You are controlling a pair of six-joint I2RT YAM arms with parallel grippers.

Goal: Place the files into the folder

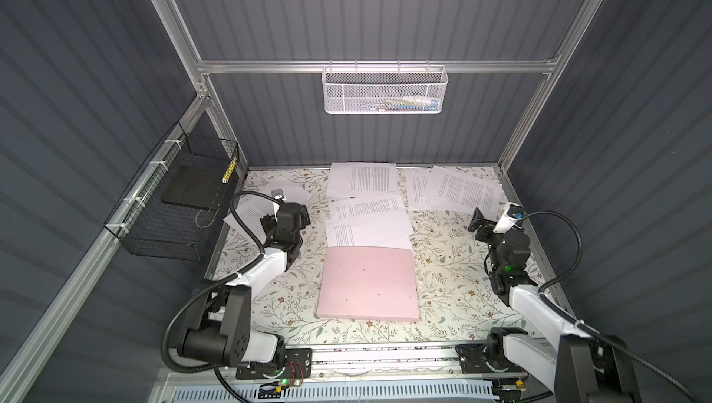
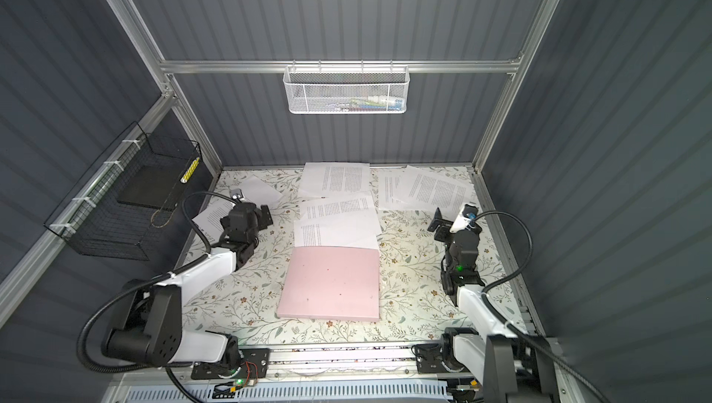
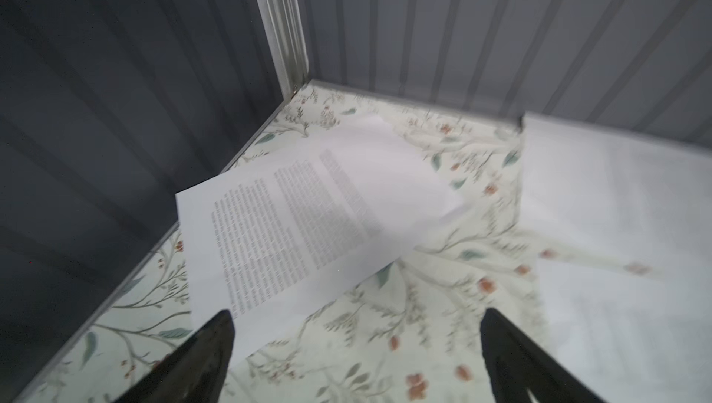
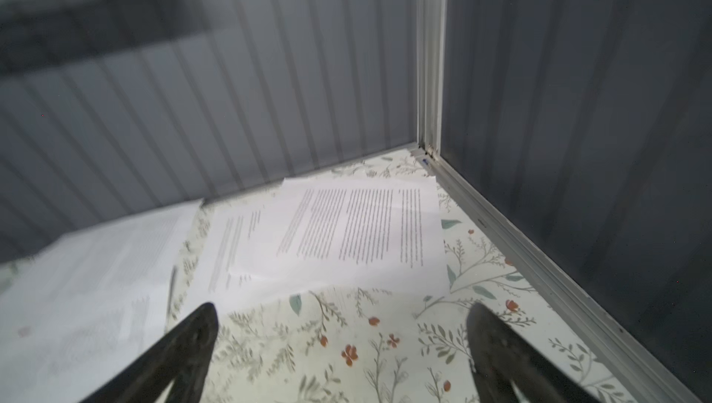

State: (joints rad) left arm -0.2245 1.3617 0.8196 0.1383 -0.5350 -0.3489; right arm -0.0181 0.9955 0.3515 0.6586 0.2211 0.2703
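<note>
The pale pink folder (image 1: 368,283) (image 2: 331,283) lies closed at the middle front of the floral table in both top views. Several white printed files are spread behind it. Some overlap in a stack (image 1: 368,223) that touches the folder's far edge. One sheet (image 1: 362,179) lies at the back wall, more (image 1: 462,189) at the back right, and one (image 1: 250,212) at the left. My left gripper (image 1: 287,216) (image 3: 356,324) is open above the table, just short of the left sheet (image 3: 300,220). My right gripper (image 1: 491,223) (image 4: 343,320) is open and empty, short of the back-right sheets (image 4: 346,235).
A black wire basket (image 1: 177,204) on the left wall holds a flat black slab (image 1: 192,189). A white mesh basket (image 1: 385,88) hangs on the back rail. Grey walls and aluminium posts (image 3: 277,23) (image 4: 431,73) close in the table's back and sides.
</note>
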